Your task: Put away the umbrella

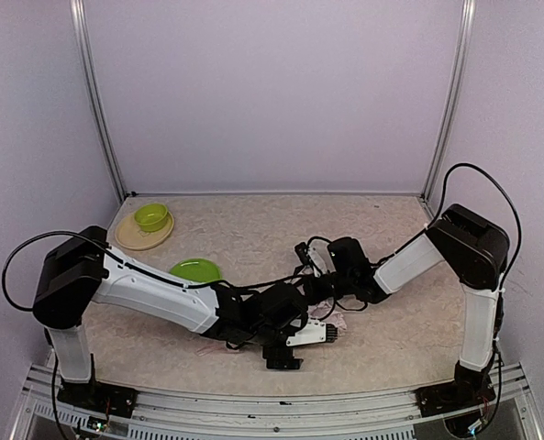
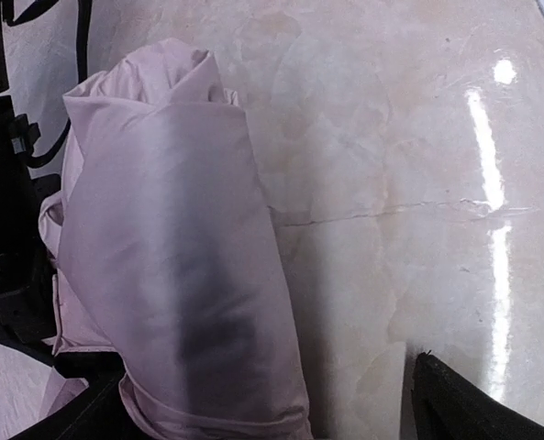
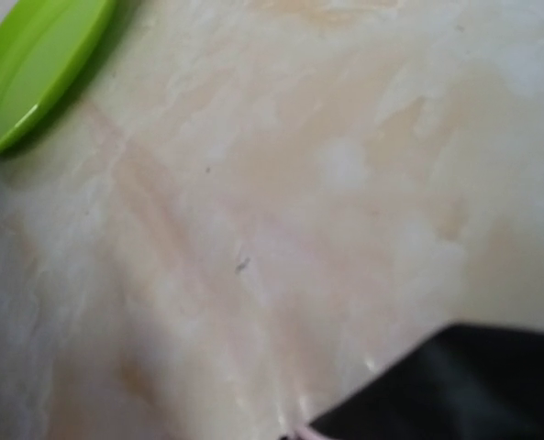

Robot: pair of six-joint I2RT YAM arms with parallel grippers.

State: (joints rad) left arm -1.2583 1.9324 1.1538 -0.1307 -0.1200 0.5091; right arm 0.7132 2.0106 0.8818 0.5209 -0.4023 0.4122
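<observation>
Umbrella (image 2: 161, 266): pale pink rolled bundle, left-centre of left wrist frame, lying on table (image 2: 391, 137). It sits between left gripper (image 2: 262, 390) fingers, pressed close to lower-left finger (image 2: 79, 412), with bare gap to lower-right finger (image 2: 473, 403).
Left gripper: spread fully wide, grasping nothing. Contact with fabric at lower-left finger unclear.
Right gripper (image 3: 446, 385): closed tight, dark mass at lower right of own frame. Pink sliver at bottom edge; grip on it cannot tell.
Green plate (image 3: 33, 64): upper left of same frame.
</observation>
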